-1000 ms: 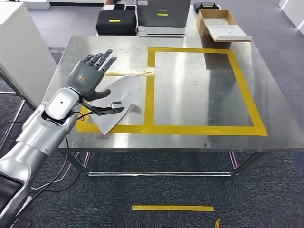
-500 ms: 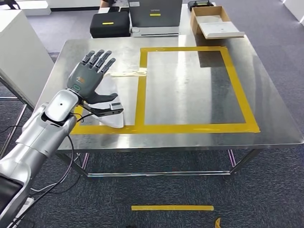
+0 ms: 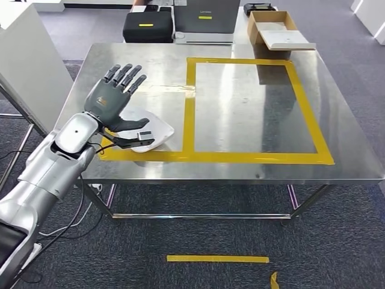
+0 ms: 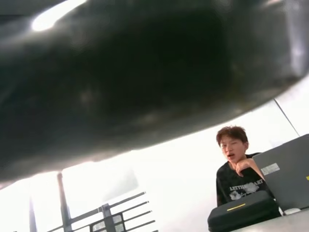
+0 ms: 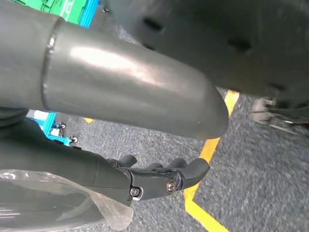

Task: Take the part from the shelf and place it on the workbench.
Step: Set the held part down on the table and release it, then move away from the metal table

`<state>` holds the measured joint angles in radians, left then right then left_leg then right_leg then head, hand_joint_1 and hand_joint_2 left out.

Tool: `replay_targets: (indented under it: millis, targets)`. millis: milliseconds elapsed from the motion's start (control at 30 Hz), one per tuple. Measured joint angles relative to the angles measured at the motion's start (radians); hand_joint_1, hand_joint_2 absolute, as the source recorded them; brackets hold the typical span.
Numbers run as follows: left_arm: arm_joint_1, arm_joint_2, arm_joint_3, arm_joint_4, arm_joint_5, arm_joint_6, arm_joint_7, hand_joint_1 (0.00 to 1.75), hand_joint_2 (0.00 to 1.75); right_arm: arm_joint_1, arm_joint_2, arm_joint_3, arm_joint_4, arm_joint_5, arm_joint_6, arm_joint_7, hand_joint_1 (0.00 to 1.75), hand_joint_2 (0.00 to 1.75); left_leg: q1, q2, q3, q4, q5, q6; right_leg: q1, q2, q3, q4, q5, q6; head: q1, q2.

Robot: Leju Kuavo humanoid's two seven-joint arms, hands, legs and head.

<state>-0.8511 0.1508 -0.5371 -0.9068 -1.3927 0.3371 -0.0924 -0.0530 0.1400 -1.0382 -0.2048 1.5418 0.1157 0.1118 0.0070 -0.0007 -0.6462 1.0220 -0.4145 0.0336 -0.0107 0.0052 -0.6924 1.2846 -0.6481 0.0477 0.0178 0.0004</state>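
Hovering over the near-left corner of the workbench (image 3: 236,174), the left hand (image 3: 113,99) has its fingers spread flat and holds the part. Under it and just to its right, the part (image 3: 154,129), white and flat, hangs above the workbench beside the yellow tape (image 3: 188,114). The right hand (image 5: 160,176) hangs with fingers slightly curled, holding nothing.

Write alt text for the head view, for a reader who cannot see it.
The robot's left hand, fingers spread, holds a white bagged part over the left of a steel workbench, beside a square marked in yellow tape. A black case, a laptop and a cardboard box sit beyond the far edge.
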Motion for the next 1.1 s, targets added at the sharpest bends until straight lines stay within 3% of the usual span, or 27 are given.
replay_targets:
  millis: [33,67,100,167,233,300,333,400,467,500,533,567,633,700,733,800,833,900,967,1000,1033,1100]
  targets:
    - [0.001,0.002,-0.002,-0.006,-0.003,-0.003,-0.002,0.00,0.00,0.000,0.000,0.000,0.000,0.000,0.000,0.000,0.00,0.00,0.000,0.000,-0.011,0.000,0.008,-0.001,0.000,0.000,0.012,0.001,0.007,0.001,0.000,0.000]
    - [0.002,0.006,-0.004,-0.013,-0.007,-0.007,-0.004,0.00,0.00,0.000,0.000,0.000,0.000,0.000,0.001,-0.001,0.00,0.00,0.000,0.000,-0.020,0.000,0.016,-0.003,0.000,0.000,0.044,-0.035,0.029,0.001,0.000,0.000]
    - [0.001,0.010,-0.007,-0.020,-0.012,-0.011,-0.007,0.00,0.00,-0.001,0.000,0.000,0.000,0.000,0.001,-0.002,0.00,0.00,0.000,0.000,-0.029,0.001,0.024,-0.007,-0.001,0.000,0.090,-0.098,0.056,0.000,0.000,0.000]
    - [-0.006,0.021,-0.010,-0.037,-0.016,-0.020,-0.011,0.00,0.00,-0.003,0.000,0.001,0.000,0.001,0.001,-0.004,0.00,0.00,-0.002,0.000,-0.042,0.002,0.040,-0.017,0.001,0.001,0.183,-0.233,0.084,-0.005,-0.001,0.000]
    - [-0.017,0.033,-0.013,-0.057,-0.017,-0.031,-0.013,0.00,0.00,-0.005,0.000,0.001,0.000,0.002,0.001,-0.005,0.00,0.00,-0.003,0.000,-0.048,0.000,0.059,-0.029,0.005,0.003,0.212,-0.289,0.085,-0.012,-0.002,0.000]
    - [-0.025,0.045,-0.017,-0.074,-0.017,-0.044,-0.014,0.00,0.00,-0.003,0.000,0.002,0.000,0.004,0.001,-0.006,0.00,0.00,-0.001,-0.001,-0.052,-0.004,0.071,-0.040,0.005,0.001,0.196,-0.291,0.098,-0.025,-0.001,0.000]
    - [-0.028,0.051,-0.020,-0.082,-0.018,-0.051,-0.014,0.00,0.00,-0.003,0.000,0.002,0.001,0.005,0.000,-0.008,0.00,0.00,0.000,-0.002,-0.058,0.004,0.056,-0.046,0.004,-0.001,0.191,-0.292,0.108,-0.034,-0.003,0.000]
    - [-0.031,0.064,-0.026,-0.099,-0.018,-0.059,-0.015,0.00,0.00,-0.004,0.000,0.003,0.001,0.007,-0.002,-0.012,0.00,0.00,0.002,-0.002,-0.079,0.078,-0.031,-0.055,0.002,-0.005,0.173,-0.294,0.133,-0.049,-0.007,0.000]
    - [-0.032,0.074,-0.032,-0.111,-0.018,-0.062,-0.016,0.00,0.00,-0.004,0.000,0.005,0.001,0.008,-0.004,-0.015,0.00,0.00,0.003,-0.002,-0.101,0.211,-0.127,-0.061,0.004,-0.006,0.147,-0.292,0.155,-0.054,-0.010,0.000]
    - [-0.032,0.077,-0.035,-0.115,-0.018,-0.063,-0.016,0.00,0.00,-0.003,0.000,0.007,0.001,0.008,-0.005,-0.016,0.00,0.00,0.003,-0.002,-0.102,0.263,-0.145,-0.061,0.006,-0.007,0.134,-0.291,0.165,-0.055,-0.011,0.000]
    - [-0.031,0.079,-0.038,-0.118,-0.018,-0.063,-0.016,0.00,0.00,-0.003,0.000,0.008,0.001,0.008,-0.007,-0.016,0.00,0.00,0.003,-0.002,-0.092,0.287,-0.141,-0.060,0.008,-0.008,0.120,-0.289,0.175,-0.055,-0.011,0.000]
    - [-0.031,0.081,-0.040,-0.121,-0.018,-0.063,-0.016,0.00,0.00,-0.004,0.000,0.009,0.001,0.008,-0.008,-0.017,0.00,0.00,0.002,-0.002,-0.065,0.273,-0.121,-0.057,0.010,-0.009,0.106,-0.287,0.184,-0.055,-0.011,0.000]
    - [-0.032,0.082,-0.042,-0.130,-0.014,-0.059,-0.015,0.00,0.00,-0.004,0.000,0.010,0.001,0.008,-0.010,-0.020,0.00,0.00,-0.002,-0.002,0.030,0.159,-0.088,-0.044,0.013,-0.009,0.083,-0.282,0.200,-0.051,-0.010,0.000]
    - [-0.033,0.082,-0.042,-0.140,-0.009,-0.055,-0.013,0.00,0.00,-0.005,0.000,0.011,0.001,0.008,-0.012,-0.023,0.00,0.00,-0.008,-0.002,0.116,0.032,-0.096,-0.031,0.016,-0.009,0.069,-0.278,0.214,-0.043,-0.010,0.000]
    - [-0.034,0.082,-0.042,-0.143,-0.007,-0.054,-0.013,0.00,0.00,-0.005,0.000,0.011,0.001,0.008,-0.013,-0.024,0.00,0.00,-0.011,-0.002,0.134,-0.002,-0.104,-0.026,0.015,-0.009,0.064,-0.277,0.222,-0.037,-0.009,0.000]
    - [-0.034,0.082,-0.042,-0.145,-0.004,-0.051,-0.013,0.00,0.00,-0.005,-0.001,0.013,0.001,0.008,-0.014,-0.024,0.00,0.00,-0.012,0.000,0.132,-0.020,-0.097,-0.016,0.013,-0.008,0.055,-0.277,0.233,-0.025,-0.010,0.000]
    - [-0.034,0.081,-0.043,-0.145,-0.002,-0.047,-0.013,0.00,0.00,-0.005,-0.002,0.014,0.001,0.008,-0.014,-0.025,0.00,0.00,-0.011,0.002,0.125,-0.024,-0.088,-0.009,0.012,-0.007,0.048,-0.270,0.223,-0.019,-0.009,0.000]
    - [-0.033,0.078,-0.042,-0.145,0.005,-0.034,-0.010,0.00,0.00,-0.004,-0.005,0.015,0.001,0.007,-0.015,-0.025,0.00,0.00,-0.006,0.006,0.104,-0.030,-0.064,0.004,0.010,-0.006,0.021,-0.207,0.149,-0.010,-0.006,0.000]
    - [-0.026,0.075,-0.037,-0.145,0.021,-0.016,-0.004,0.00,0.00,-0.004,-0.008,0.015,0.001,0.005,-0.016,-0.025,0.00,0.00,-0.007,0.007,0.074,-0.029,-0.040,0.010,0.007,-0.005,-0.013,-0.083,0.057,-0.002,-0.003,0.000]
    - [-0.018,0.072,-0.033,-0.145,0.033,-0.007,-0.001,0.00,0.00,-0.004,-0.009,0.015,0.001,0.004,-0.016,-0.024,0.00,0.00,-0.007,0.007,0.059,-0.029,-0.028,0.010,0.006,-0.005,-0.021,-0.028,0.038,0.001,-0.003,0.000]
    - [-0.007,0.067,-0.026,-0.145,0.050,0.001,0.001,0.00,0.00,-0.004,-0.010,0.015,0.001,0.002,-0.017,-0.023,0.00,0.00,-0.007,0.007,0.043,-0.028,-0.016,0.008,0.005,-0.005,-0.017,0.001,0.043,0.004,-0.003,0.000]
    - [0.022,0.054,-0.009,-0.145,0.087,0.009,0.003,0.00,0.00,-0.004,-0.013,0.015,0.001,0.000,-0.017,-0.019,0.00,0.00,-0.006,0.007,0.014,-0.027,0.006,0.003,0.003,-0.006,0.039,-0.037,0.099,0.007,-0.003,0.000]
